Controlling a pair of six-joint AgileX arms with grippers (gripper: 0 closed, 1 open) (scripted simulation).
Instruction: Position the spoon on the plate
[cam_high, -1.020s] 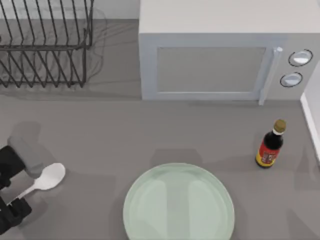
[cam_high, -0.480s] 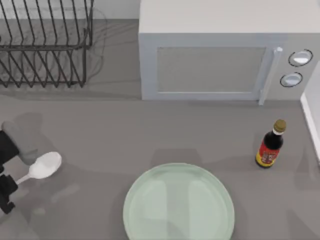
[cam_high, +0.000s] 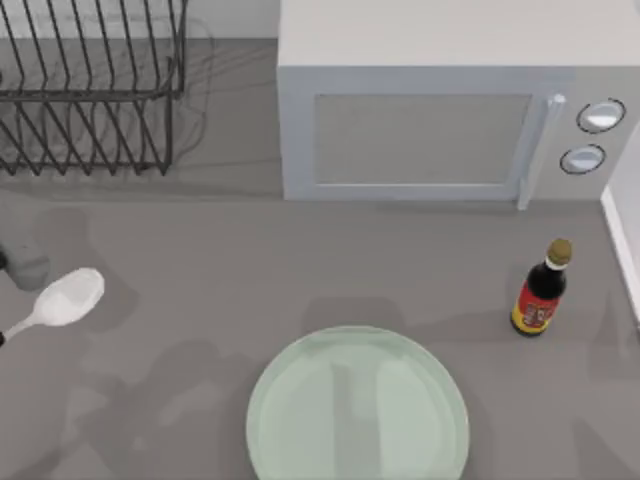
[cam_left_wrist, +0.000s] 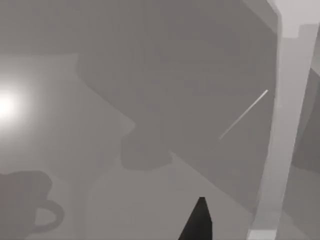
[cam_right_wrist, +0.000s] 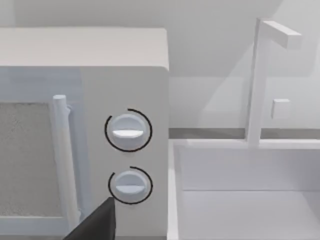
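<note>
Your small all-white spoon sits at the worktop's far left, well apart from the large round pale-green glossy plate; I cannot tell either arm's finger state.

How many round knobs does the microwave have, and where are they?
2. Both sit on the microwave front, at the table's right beside the door handle: the upper knob and the lower knob directly beneath it.

Spoon handle and plate near rim, cut by frame edges.

Kitchen: microwave, dish rack, sink
</note>
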